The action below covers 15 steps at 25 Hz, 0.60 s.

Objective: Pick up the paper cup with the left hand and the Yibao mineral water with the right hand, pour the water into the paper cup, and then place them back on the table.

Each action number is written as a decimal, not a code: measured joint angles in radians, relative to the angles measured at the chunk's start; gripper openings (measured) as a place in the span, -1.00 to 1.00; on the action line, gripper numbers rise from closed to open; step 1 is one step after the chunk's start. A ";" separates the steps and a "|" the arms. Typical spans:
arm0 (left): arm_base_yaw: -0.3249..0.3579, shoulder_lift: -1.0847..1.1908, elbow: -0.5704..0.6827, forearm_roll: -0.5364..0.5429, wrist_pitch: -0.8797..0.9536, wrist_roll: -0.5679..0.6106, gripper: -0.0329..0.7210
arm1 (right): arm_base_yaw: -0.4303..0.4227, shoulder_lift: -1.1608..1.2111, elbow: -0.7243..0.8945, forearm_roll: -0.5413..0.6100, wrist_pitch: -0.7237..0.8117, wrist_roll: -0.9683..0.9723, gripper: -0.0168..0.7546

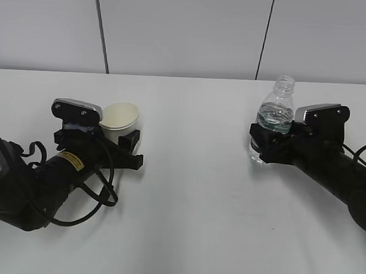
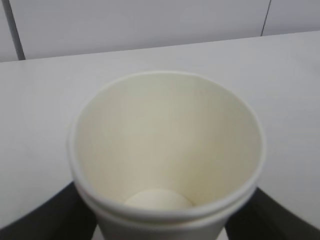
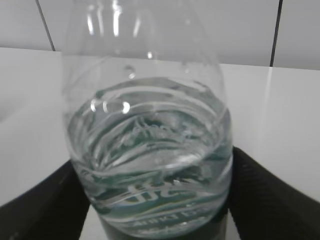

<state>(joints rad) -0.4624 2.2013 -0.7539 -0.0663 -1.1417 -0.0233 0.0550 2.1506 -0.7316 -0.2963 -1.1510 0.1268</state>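
Grey wall panels point(image 1: 182, 29) with dark seams stand behind the white tabletop point(image 1: 192, 193), which fills the rest of the exterior view.

On the left side the paper cup point(image 1: 120, 121) is a plain cream-white cone with a rolled rim, tilted a little toward the right. The left hand point(image 1: 118, 147) has its black fingers point(image 1: 132, 139) clenched around the cup's lower wall. From the left wrist view the paper cup point(image 2: 167, 150) shows its pale inside and round bottom, and a second rim line just below the top edge. Dark fingers point(image 2: 45, 217) appear only at the bottom corners, so the contact itself is cut off there.

On the right side the Yibao mineral water point(image 1: 273, 120) stands upright, clear, ribbed and uncapped, with water up to its shoulder. The right hand point(image 1: 265, 144) grips it at mid-height, fingers point(image 1: 262, 134) closed on it; they cover the label, and whether its base touches the tabletop is hard to make out. Up close the Yibao mineral water point(image 3: 150, 150) shows rippled water and the top of a dark green label with white print, unreadable. Black fingers point(image 3: 270, 195) flank it.
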 joint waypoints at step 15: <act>0.000 0.000 0.000 0.001 0.000 -0.001 0.26 | 0.000 0.023 -0.015 -0.006 -0.002 0.000 0.46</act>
<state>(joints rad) -0.4624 2.2013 -0.7539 -0.0653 -1.1417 -0.0240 0.0550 2.1741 -0.7466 -0.3028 -1.1534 0.1268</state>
